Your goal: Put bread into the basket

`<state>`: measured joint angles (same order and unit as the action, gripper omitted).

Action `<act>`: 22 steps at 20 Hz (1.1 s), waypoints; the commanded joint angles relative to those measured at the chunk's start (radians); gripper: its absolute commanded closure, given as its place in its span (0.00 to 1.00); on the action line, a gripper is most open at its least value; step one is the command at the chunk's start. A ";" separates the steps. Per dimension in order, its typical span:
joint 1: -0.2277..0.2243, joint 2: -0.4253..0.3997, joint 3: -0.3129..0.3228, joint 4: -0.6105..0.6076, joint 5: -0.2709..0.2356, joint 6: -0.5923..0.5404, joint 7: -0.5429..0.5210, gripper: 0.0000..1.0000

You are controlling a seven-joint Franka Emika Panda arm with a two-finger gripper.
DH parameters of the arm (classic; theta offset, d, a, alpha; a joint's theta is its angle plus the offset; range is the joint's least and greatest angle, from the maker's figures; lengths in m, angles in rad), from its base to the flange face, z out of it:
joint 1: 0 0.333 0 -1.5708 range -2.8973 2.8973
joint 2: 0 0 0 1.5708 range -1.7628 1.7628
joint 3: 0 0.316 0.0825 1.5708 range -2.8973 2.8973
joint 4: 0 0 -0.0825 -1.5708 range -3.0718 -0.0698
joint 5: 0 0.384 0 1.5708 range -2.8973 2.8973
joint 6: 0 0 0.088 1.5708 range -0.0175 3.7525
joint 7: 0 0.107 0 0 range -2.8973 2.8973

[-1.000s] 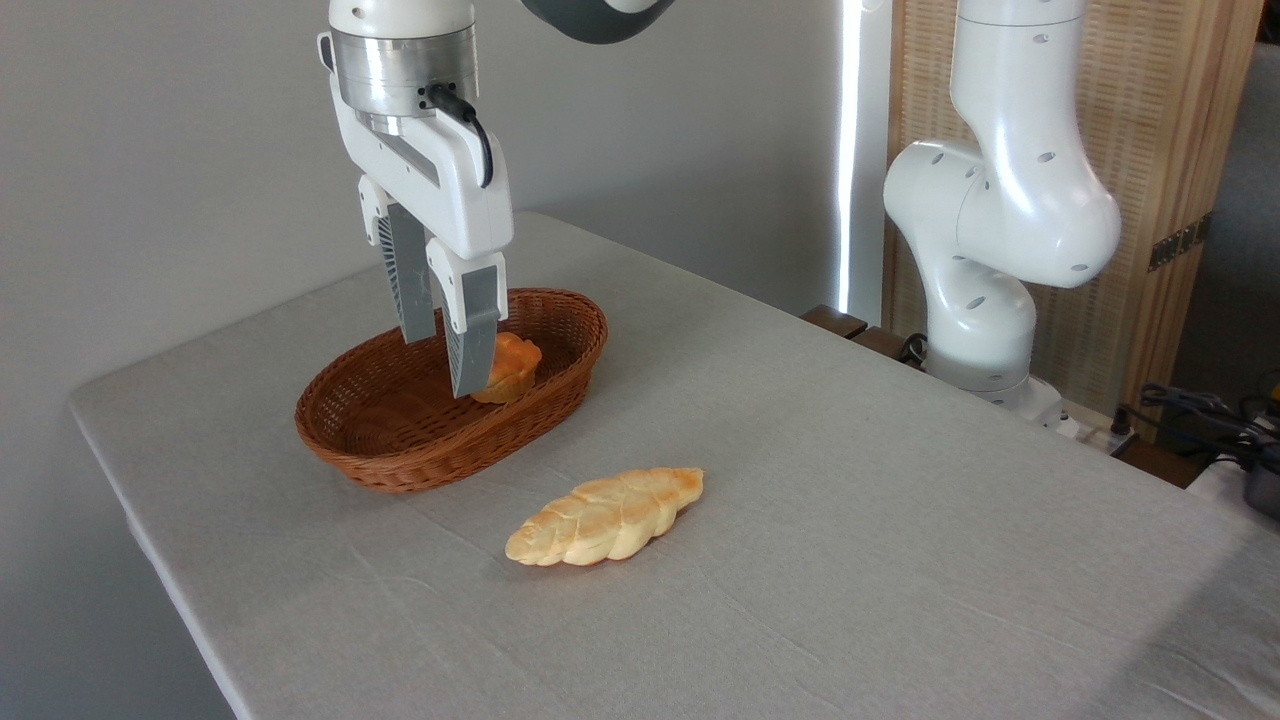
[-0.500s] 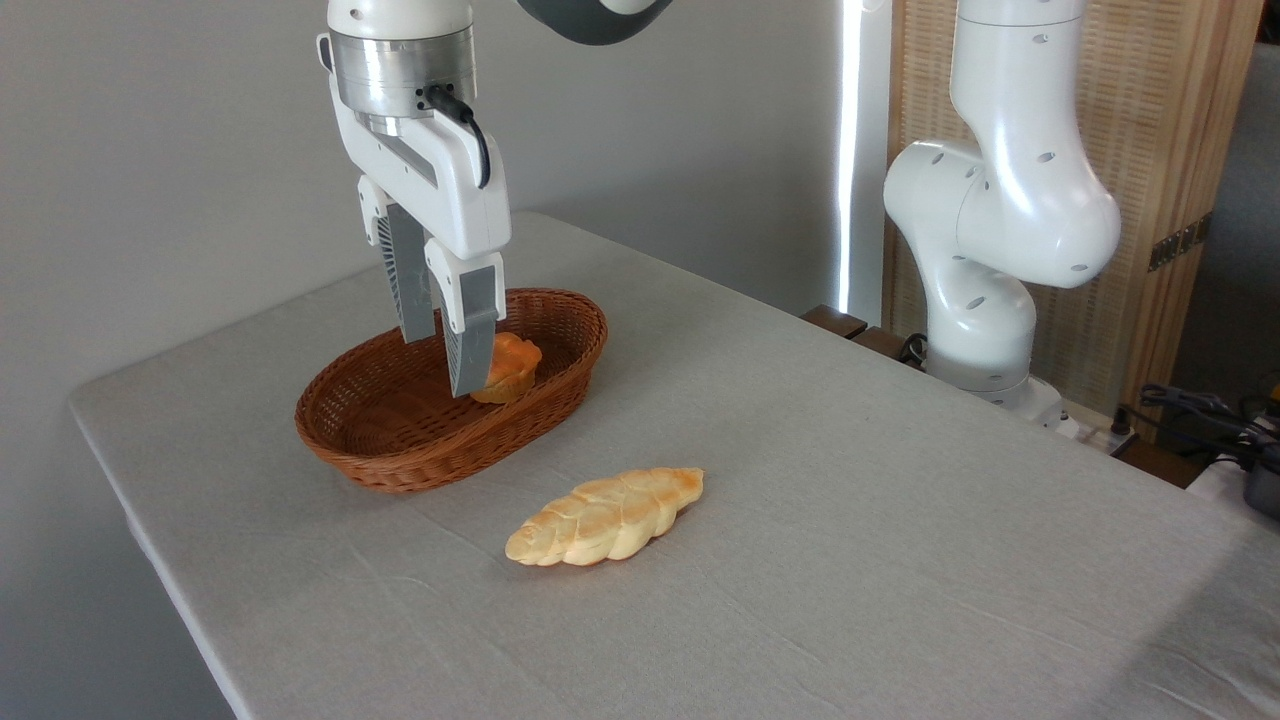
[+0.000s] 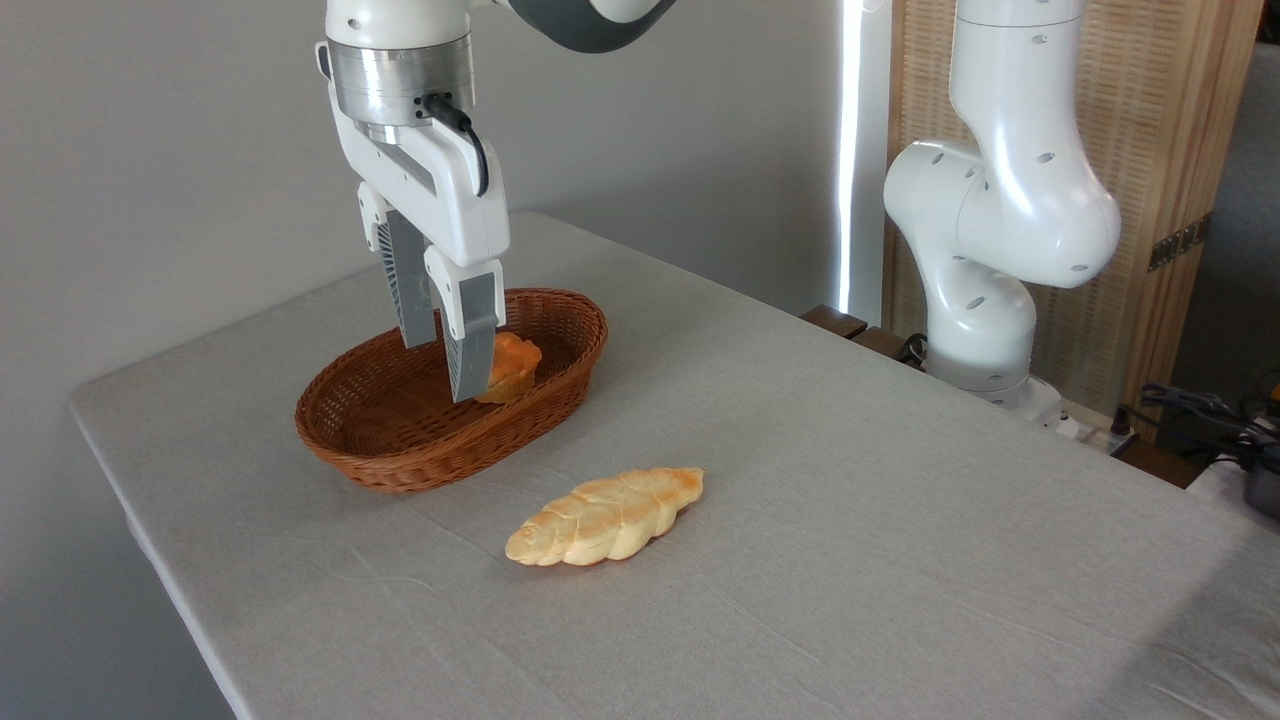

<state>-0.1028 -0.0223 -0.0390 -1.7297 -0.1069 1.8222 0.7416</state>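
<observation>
The bread (image 3: 606, 517) lay flat on the table (image 3: 900, 520), outside the basket (image 3: 400, 450), so the main step of the task was not yet done. By my reading, what remained was the whole of it: reaching the loaf, taking hold, lifting it and setting it down inside the wicker. The loaf was a long, leaf-shaped braid, pale golden with browner toasted patches along its top and at its right-hand tip, its plaited ridges plain to see. It lay slantwise, the narrow end towards 8 o'clock and the browner end towards 2 o'clock, with nothing touching it.

From the loaf, the basket stood at about 10 o'clock, near but clearly apart from it. It was a shallow oval of reddish-brown woven wicker with a thicker plaited rim. A small orange-brown bun (image 3: 510, 366) already sat in its far right part, leaving the nearer left part bare, which looked to me roomy enough for the braid.

The gripper (image 3: 444, 355) hung over the basket, pointing down, its fingers spread wide with nothing between them; the nearer finger (image 3: 468, 340) partly covered the bun from this view, and I could not tell whether it touched it. From the loaf the gripper was at roughly 11 o'clock, well apart.
</observation>
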 commanded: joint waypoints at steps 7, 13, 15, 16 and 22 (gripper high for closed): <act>-0.006 0.009 0.004 0.021 0.000 -0.021 0.004 0.00; -0.008 0.015 0.002 0.021 0.000 -0.021 0.002 0.00; -0.008 0.015 0.002 0.021 0.000 -0.021 0.001 0.00; -0.006 0.015 0.004 0.021 0.000 -0.021 0.001 0.00; -0.008 0.009 0.002 0.021 0.007 -0.021 -0.007 0.00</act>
<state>-0.1069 -0.0153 -0.0401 -1.7273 -0.1069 1.8222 0.7419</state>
